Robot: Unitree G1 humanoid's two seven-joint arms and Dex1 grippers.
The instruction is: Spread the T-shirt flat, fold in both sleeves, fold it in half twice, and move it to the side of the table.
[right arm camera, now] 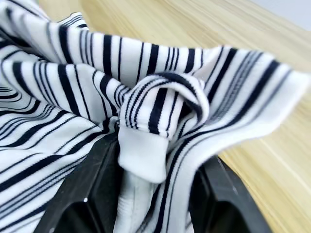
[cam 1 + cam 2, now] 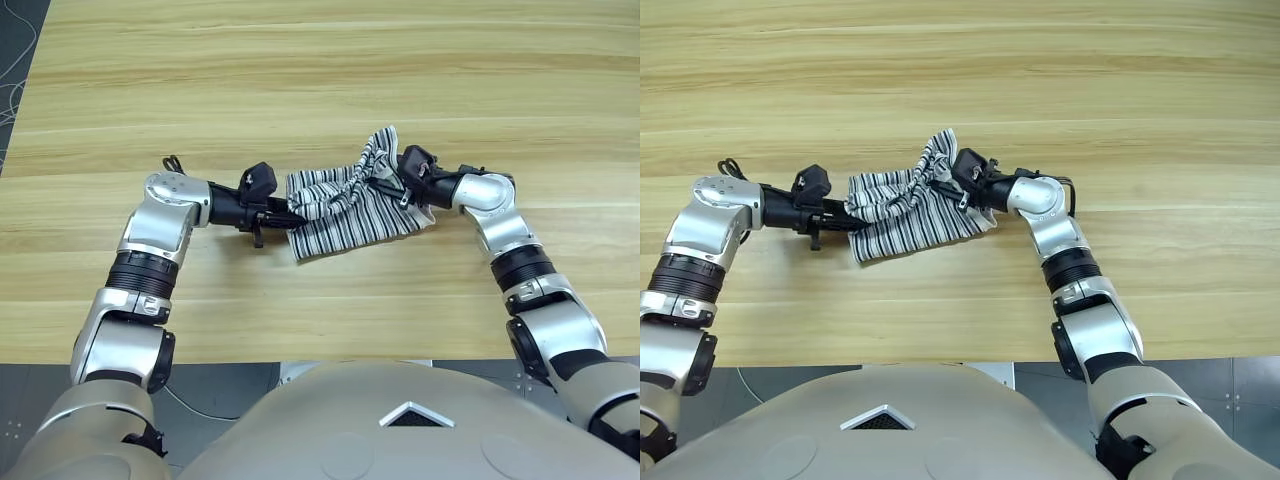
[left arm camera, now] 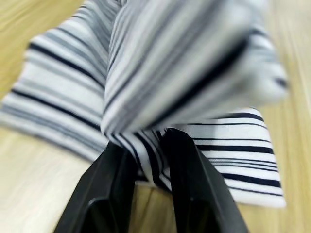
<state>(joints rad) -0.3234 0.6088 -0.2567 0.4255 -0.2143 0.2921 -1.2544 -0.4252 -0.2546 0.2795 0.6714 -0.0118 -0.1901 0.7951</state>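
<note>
A black-and-white striped T-shirt [image 2: 350, 222], already reduced to a small, rumpled rectangle, lies at the middle of the pale wooden table [image 2: 300, 80], towards its near edge. The left gripper [image 2: 291, 214] is clenched on the cloth at the shirt's left edge, its black fingers [image 3: 116, 170] pinching several striped layers low over the wood. The right gripper [image 2: 388, 184] is clamped on a bunched wad of hem at the far right corner, which stands lifted and crumpled above the rest of the garment. This looks like one of the halving folds in hand, with the layers not yet lying neat. To do it well, both pinches should hold every layer, not just the top one. The two held edges should travel together at the same height, so the stripes stay parallel. The raised part should come down edge to edge on the part beneath before either grip loosens, or the bunched corner will likely leave a ridge. No writing or label can be read on the shirt or table.
</note>
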